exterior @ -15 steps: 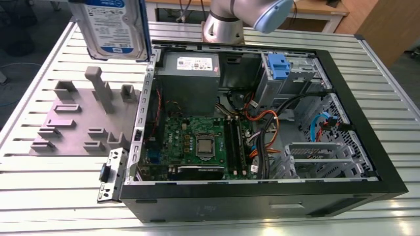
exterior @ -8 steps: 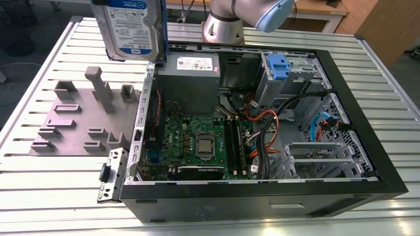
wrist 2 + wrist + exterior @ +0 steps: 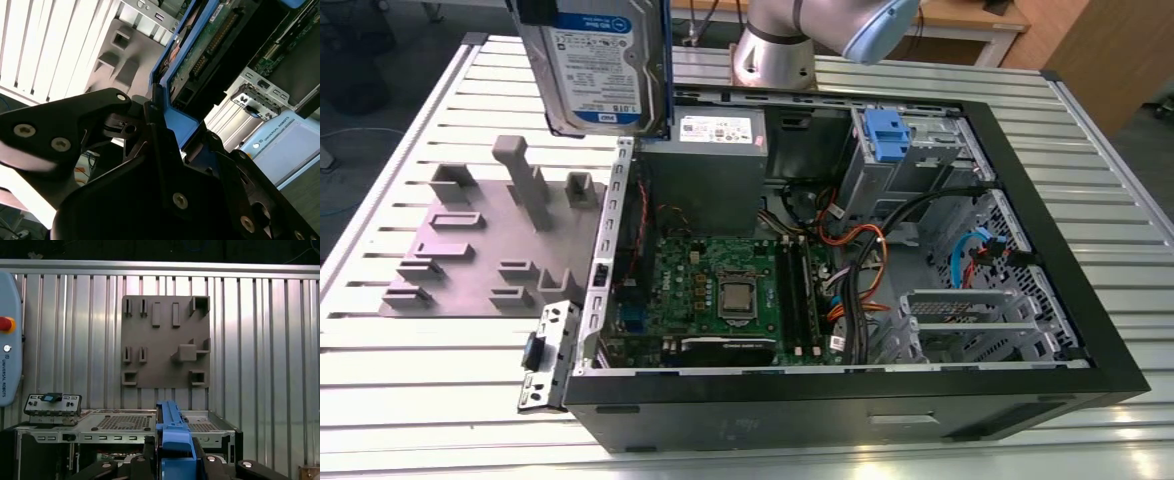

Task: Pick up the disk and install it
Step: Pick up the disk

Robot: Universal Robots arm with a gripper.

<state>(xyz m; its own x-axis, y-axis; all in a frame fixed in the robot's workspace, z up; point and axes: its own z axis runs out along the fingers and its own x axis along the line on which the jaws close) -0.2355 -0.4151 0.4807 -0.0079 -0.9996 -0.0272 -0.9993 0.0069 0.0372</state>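
Robot lab: slatted aluminium bench [image 3: 440,372], opened computer case [image 3: 854,402].

disk [image 3: 594,55] was silver-grey, label [image 3: 598,88] white and blue, bracket [image 3: 172,440] blue; counter [image 3: 427,350] silver, ribbed; fixture plate [image 3: 467,250] grey; computer case [image 3: 854,410] black; motherboard [image 3: 720,290] green.

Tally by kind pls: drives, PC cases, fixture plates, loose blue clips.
disk: 1, held up in the gripper
computer case: 1, open
fixture plate: 1, grey
blue clip: 1, in the case's bay
Total: 4
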